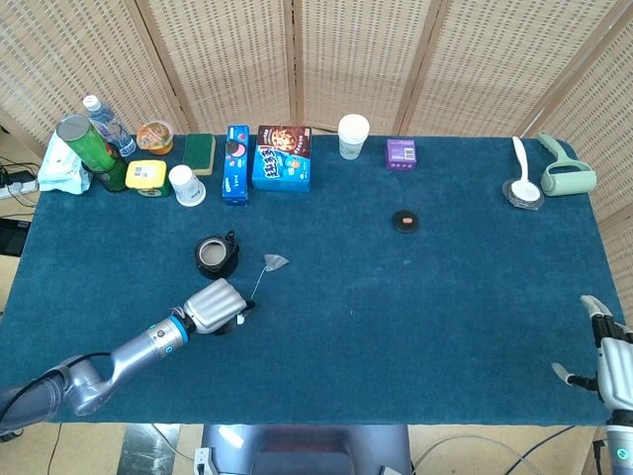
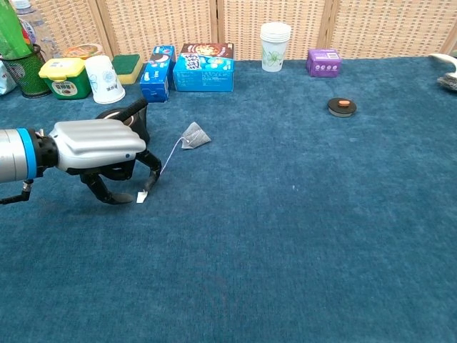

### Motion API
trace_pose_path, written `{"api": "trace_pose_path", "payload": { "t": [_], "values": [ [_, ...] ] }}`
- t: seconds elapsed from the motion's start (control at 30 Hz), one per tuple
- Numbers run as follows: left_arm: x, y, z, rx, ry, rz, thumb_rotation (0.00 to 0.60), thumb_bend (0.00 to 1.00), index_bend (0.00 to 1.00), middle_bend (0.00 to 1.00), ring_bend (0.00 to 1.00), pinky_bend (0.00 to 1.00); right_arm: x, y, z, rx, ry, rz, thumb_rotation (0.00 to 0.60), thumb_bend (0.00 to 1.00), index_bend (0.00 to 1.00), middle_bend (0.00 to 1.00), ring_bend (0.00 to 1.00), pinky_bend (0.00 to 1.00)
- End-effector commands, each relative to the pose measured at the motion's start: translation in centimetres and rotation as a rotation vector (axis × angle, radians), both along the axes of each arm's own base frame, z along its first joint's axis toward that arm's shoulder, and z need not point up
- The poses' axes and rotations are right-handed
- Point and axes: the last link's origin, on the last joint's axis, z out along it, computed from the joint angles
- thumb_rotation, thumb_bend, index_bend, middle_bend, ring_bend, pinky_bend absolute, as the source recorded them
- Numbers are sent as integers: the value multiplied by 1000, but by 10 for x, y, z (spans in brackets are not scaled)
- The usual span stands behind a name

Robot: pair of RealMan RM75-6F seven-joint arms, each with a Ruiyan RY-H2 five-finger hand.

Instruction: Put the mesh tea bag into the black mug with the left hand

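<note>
step in hand: reach for the string tag; left hand (image 2: 100, 146) palm down on the blue cloth table (image 2: 300, 236), fingers curled over the paper tag (image 2: 141, 196), grasp not confirmed, cannot tell if closed on it; mesh tea bag (image 2: 194, 135) lies flat just right of the black mug (image 1: 215, 256), string slack; next: pinch tag, lift, lower bag into mug; right hand (image 1: 611, 351) idle at the table's edge, fingers apart; backdrop: woven screens (image 1: 326, 59)

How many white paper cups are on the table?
2. One white cup stands upside down at the back left, beside the yellow tub. The other cup stands upright at the back middle; it may be a stack, so more could hide inside.
</note>
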Motion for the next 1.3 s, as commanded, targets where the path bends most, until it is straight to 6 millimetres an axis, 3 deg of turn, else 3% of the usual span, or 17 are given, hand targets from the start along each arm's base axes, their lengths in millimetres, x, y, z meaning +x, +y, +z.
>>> {"api": "trace_pose_path", "payload": {
  "t": [0.03,1.3],
  "values": [
    [0,1,-2,-2,0,2,600,380,459,1000,977,864,0,0,0,-1,-1,-3,600,31,89,135,280,211],
    [-1,5,-10,-3,8,15,600,385,556,1000,989,874,-5,3,0,-7,-5,-23,600,31,89,137,280,211]
  ]
}}
